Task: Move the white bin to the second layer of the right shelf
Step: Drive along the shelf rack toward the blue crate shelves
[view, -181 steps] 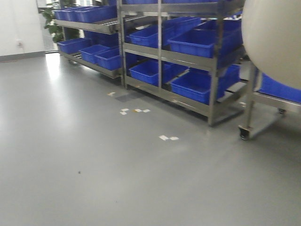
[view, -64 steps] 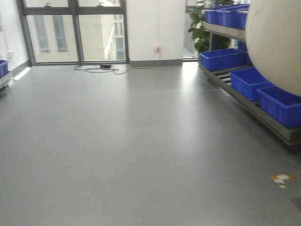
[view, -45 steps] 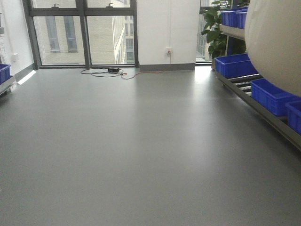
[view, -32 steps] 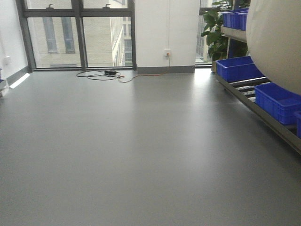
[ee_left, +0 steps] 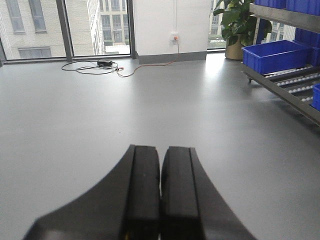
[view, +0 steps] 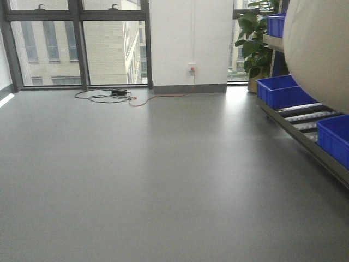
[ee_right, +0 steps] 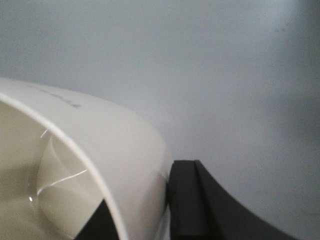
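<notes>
My right gripper [ee_right: 142,215] pinches the white bin [view: 319,49] by its wall, up at 2 o'clock in the front view. My left gripper [ee_left: 160,195] is pressed together, empty. Pickup looks done. A rack [view: 305,117] runs along at 3 o'clock, and placing the bin on level 2 is left.

This looks like a warehouse-style logistics hall inside an office building, though only part of it shows. A low stainless steel flow rack with rows of small white rollers [view: 308,115] runs along the right side and carries blue rectangular plastic crates [view: 281,90]. The smooth grey floor [view: 136,180] is wide and glossy. Tall dark-framed windows [view: 82,46] face another building, and a leafy green potted plant [view: 251,38] stands beside the rack.
</notes>
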Robot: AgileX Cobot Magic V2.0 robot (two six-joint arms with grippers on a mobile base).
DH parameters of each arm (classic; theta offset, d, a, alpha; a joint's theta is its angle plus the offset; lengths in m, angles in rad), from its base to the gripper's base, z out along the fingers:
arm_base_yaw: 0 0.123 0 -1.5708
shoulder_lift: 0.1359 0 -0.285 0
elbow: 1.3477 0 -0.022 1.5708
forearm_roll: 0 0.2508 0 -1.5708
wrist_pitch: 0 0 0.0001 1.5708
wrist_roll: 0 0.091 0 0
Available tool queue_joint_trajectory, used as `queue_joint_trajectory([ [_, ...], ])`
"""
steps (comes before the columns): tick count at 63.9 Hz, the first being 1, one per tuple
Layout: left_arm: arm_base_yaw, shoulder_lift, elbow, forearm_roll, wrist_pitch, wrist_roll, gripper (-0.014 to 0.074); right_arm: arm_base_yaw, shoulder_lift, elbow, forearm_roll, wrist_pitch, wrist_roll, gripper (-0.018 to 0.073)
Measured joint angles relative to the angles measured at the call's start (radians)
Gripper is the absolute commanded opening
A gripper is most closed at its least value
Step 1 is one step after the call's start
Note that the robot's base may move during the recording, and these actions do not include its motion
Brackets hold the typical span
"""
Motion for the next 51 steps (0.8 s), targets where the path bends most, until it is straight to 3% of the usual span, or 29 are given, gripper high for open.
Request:
queue_joint_trajectory([
  [51, 0.000, 0.000, 0.000, 0.000, 0.000, 0.000, 0.0085, 0.000, 0.000, 0.000, 0.000, 0.000, 0.000, 0.0052],
])
